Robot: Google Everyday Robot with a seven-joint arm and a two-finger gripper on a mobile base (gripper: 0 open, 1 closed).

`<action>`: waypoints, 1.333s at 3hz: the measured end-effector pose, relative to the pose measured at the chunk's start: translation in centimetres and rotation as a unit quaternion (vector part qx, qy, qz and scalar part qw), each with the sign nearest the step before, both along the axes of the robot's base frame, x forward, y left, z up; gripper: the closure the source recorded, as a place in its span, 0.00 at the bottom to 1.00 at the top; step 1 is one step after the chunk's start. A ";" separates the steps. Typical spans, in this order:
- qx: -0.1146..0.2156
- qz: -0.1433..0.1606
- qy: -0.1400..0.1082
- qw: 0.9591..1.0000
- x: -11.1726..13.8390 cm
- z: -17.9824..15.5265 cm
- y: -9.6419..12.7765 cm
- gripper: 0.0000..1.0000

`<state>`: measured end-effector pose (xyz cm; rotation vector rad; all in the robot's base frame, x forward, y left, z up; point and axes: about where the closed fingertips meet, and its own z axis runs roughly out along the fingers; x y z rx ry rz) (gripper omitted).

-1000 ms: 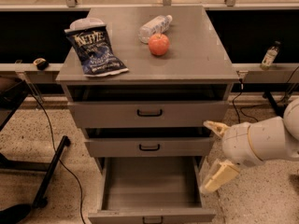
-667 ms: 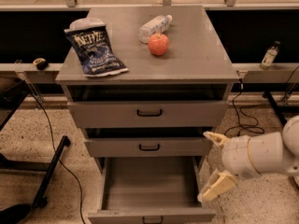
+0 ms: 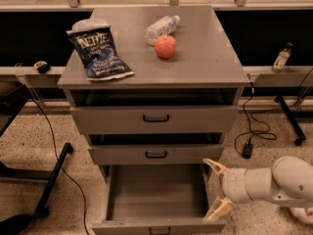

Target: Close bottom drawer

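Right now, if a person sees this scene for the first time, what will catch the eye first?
The deep grey metal bottom drawer stands pulled far out and looks empty. The white end effector hangs at its right side, fingers spread open. On the grey cabinet top lie a dark blue chip bag, a red apple and a clear plastic bottle.

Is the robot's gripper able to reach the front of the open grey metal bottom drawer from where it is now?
Probably yes. The gripper hangs open just beside the right wall of the grey metal bottom drawer, near its front corner, and nothing visible lies between them.
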<state>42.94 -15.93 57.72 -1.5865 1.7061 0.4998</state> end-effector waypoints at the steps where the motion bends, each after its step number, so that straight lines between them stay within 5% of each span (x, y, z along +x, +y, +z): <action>1: 0.016 0.011 0.005 1.000 -0.3 -2.2 0.5 0.00; 2: -0.021 0.001 0.013 1.000 1.1 -4.6 -0.2 0.00; 4: -0.055 0.061 -0.030 0.996 -0.6 -17.6 -1.6 0.00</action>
